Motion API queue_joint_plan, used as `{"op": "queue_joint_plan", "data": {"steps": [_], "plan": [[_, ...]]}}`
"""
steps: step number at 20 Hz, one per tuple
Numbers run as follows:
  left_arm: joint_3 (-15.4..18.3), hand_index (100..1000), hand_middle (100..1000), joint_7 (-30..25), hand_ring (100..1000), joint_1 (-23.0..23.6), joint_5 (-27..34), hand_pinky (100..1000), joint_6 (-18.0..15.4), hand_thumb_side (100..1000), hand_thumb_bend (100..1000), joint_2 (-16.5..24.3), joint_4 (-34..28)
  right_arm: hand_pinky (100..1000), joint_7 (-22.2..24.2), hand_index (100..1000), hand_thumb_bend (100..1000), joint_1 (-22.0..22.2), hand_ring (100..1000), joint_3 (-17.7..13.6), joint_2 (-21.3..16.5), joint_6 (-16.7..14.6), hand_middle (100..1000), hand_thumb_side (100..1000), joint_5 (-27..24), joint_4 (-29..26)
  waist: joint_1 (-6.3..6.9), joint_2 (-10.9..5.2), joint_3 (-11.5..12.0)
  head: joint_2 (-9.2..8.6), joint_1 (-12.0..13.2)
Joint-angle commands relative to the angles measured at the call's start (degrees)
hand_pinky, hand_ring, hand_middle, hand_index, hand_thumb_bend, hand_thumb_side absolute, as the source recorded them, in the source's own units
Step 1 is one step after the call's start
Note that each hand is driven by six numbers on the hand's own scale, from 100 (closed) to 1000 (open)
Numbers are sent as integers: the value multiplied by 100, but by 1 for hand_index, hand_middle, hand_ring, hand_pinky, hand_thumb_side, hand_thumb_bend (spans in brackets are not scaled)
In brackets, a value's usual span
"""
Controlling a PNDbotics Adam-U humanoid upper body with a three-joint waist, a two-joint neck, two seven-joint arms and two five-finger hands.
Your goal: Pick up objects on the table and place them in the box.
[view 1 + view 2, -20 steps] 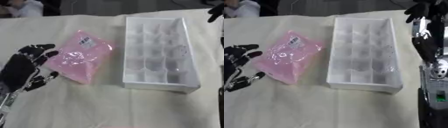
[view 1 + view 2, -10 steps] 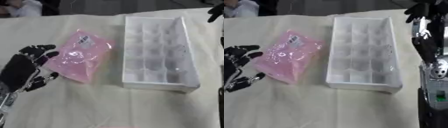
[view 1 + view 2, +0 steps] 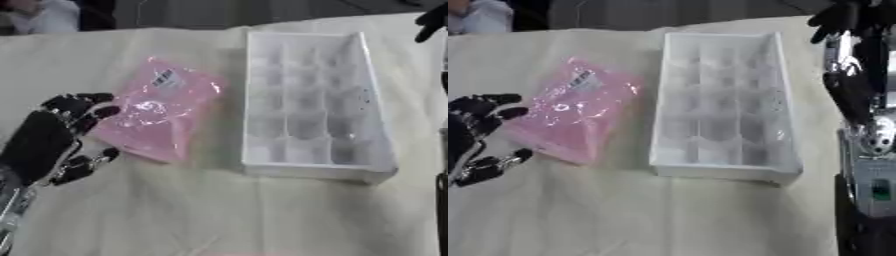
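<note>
A pink plastic bag (image 3: pixel 156 115) with a small label lies flat on the cream tablecloth, left of the box. The white box (image 3: pixel 308 102), split into several compartments, stands to its right with its long side running away from me. My left hand (image 3: pixel 48 140) hovers open at the bag's lower left edge, fingers spread toward the bag, thumb below; the fingertips reach the bag's edge, holding nothing. My right hand (image 3: pixel 839 16) shows dark at the upper right corner, beyond the box's far end, its fingers hanging relaxed and holding nothing.
My right arm (image 3: pixel 866 140), silver and black, runs down the right edge beside the box. The cream tablecloth (image 3: pixel 219 215) spreads bare in front of the bag and box. A person in white sits past the table's far left edge.
My left hand has crept slightly down and right toward the pink bag. The bag, box and right hand stay put.
</note>
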Motion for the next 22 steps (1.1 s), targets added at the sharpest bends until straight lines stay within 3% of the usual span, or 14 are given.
{"op": "queue_joint_plan", "data": {"steps": [1,13,22], "plan": [[6,787,752,-28,713,-34,40,569,-27,100,753,172,-90,363,3,687,100,-81,505,13,-65,-20,660,533,-32,-111,0,-36,0,-21,-12],[15,779,748,-18,706,-100,3,565,-16,100,737,53,10,363,20,687,100,-198,505,44,-56,-65,660,536,-72,-111,-56,72,-121,-21,4],[130,766,745,-68,698,-20,96,568,102,100,658,-276,-52,365,-28,686,100,-242,505,27,-24,-83,659,544,-79,-111,-156,55,-266,-21,28]]}}
